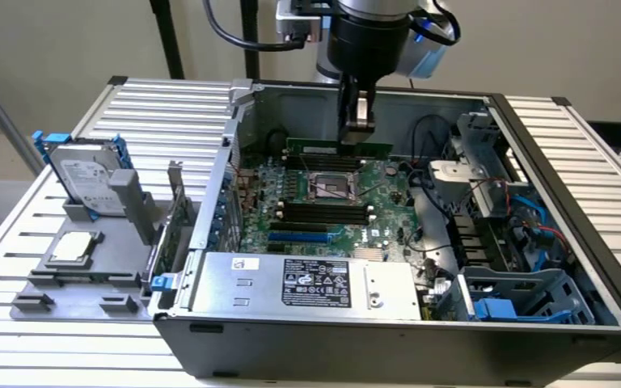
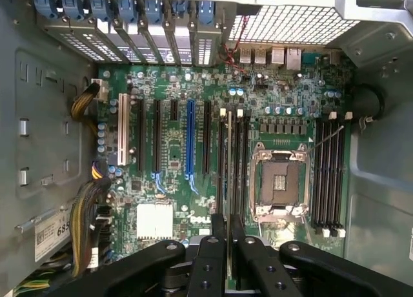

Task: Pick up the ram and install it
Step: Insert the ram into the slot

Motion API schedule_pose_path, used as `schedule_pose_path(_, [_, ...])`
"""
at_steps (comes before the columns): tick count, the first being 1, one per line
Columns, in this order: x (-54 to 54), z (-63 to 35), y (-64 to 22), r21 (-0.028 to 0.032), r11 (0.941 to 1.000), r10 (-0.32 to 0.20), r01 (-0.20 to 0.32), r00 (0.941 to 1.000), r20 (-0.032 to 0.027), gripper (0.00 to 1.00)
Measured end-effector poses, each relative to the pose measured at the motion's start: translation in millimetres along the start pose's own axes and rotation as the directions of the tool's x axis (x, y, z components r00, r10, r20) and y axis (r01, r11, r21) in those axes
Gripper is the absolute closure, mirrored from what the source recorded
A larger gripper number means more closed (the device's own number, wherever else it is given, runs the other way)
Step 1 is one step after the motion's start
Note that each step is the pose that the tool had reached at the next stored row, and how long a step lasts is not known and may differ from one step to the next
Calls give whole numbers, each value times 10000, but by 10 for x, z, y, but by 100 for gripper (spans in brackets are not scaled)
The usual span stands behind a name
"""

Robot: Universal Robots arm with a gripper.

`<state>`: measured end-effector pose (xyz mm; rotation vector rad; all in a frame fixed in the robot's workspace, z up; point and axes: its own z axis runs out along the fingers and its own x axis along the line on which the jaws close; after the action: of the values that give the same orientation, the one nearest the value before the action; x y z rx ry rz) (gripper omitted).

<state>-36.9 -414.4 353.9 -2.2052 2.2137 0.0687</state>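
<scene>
Over the open computer case (image 1: pixel 397 339) on the worktop (image 1: pixel 569 145), my end effector (image 1: pixel 359 137) hangs down with the ram (image 1: pixel 327 148) pinched tight between its fingers. The ram is the long thin green stick. It is held level, and it is not lying on the worktop.

From my wrist, I look straight down the thin edge of the ram (image 2: pixel 229 168). My end effector (image 2: pixel 229 229) is closed narrow around it. Below it is the green motherboard (image 2: pixel 174 155). The ram lines up along the long black memory slots (image 2: pixel 244 161) just beside the square chip socket (image 2: pixel 279 181).

So the picking up part is done, I think. The ram is in my grip and it is above the right spot. The putting in part looks not done yet. I cannot tell if the bottom edge of the ram is touching a slot or is just above it.

Off to the exterior view's left, the silver hard drive (image 1: pixel 86 182) stands in its holder, well apart from me.
</scene>
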Motion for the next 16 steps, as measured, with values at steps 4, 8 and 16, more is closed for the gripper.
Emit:
schedule_pose_path(4, [3, 72, -1, 2, 10000, 60, -60, 10000, 1, 86])
schedule_pose_path(8, [6, 144, -3, 3, 10000, 85, -85, 10000, 2, 86])
schedule_pose_path(16, [12, 290, -6, 15, 9994, 349, -349, 9994, 7, 86])
